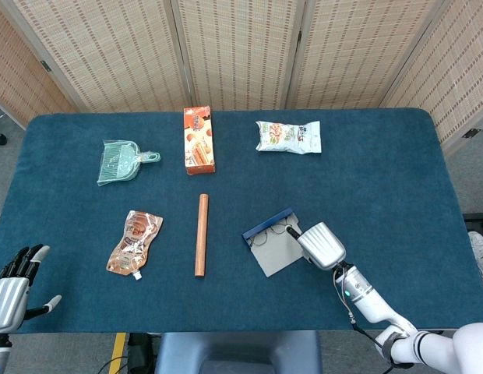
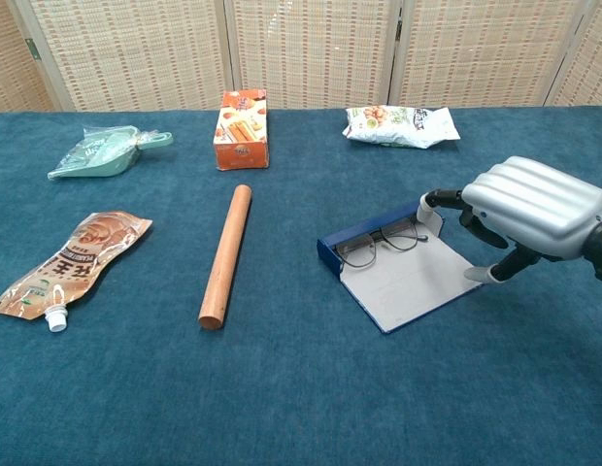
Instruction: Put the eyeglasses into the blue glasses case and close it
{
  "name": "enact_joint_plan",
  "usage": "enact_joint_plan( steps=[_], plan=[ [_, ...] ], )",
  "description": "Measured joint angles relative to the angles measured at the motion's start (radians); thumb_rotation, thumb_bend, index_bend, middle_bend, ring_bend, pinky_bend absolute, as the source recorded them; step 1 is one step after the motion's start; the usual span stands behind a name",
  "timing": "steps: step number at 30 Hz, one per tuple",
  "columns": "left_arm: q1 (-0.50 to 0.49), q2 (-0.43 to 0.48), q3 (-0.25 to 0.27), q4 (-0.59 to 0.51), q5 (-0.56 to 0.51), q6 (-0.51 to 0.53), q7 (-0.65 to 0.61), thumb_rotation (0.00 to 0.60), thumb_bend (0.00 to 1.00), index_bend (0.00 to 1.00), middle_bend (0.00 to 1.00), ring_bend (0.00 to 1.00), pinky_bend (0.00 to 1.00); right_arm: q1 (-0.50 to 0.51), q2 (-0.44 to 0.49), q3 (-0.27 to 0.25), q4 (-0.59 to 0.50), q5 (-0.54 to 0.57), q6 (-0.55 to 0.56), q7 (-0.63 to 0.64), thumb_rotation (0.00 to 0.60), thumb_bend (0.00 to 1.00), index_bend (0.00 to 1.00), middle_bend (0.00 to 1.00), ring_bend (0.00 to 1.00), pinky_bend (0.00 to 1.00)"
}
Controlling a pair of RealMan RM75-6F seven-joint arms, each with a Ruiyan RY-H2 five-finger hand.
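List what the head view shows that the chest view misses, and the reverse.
Only the head view shows the left hand, open at the table's near left corner. Only the chest view shows the right hand's fingertips beside the case's right end, and the glasses' frame clearly. Both show the right hand, eyeglasses in the open blue glasses case, the wooden rod and the orange box.

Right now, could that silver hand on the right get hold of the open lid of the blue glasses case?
Probably yes. The right hand hovers at the right edge of the glasses case, its grey lid lying flat and open beside it. The eyeglasses sit in the tray, nothing between hand and lid.
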Motion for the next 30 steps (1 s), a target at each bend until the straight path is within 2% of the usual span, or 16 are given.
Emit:
enact_joint_plan(
  steps=[18, 30],
  plan=[
    [-0.001, -0.003, 0.003, 0.002, 0.003, 0.000, 0.000, 0.600, 0.19, 0.12, 0.12, 0.10, 0.26, -0.036, -0.034, -0.010, 0.066, -0.019, -0.006, 0.053, 0.600, 0.18, 0.29, 0.84, 1.00, 0.89],
    [0.002, -0.004, 0.004, 0.005, 0.003, 0.004, -0.005, 0.600, 0.19, 0.12, 0.12, 0.10, 0.26, -0.032, -0.053, 0.003, 0.094, -0.015, -0.032, 0.049, 0.600, 0.18, 0.29, 0.84, 1.00, 0.89]
  ],
)
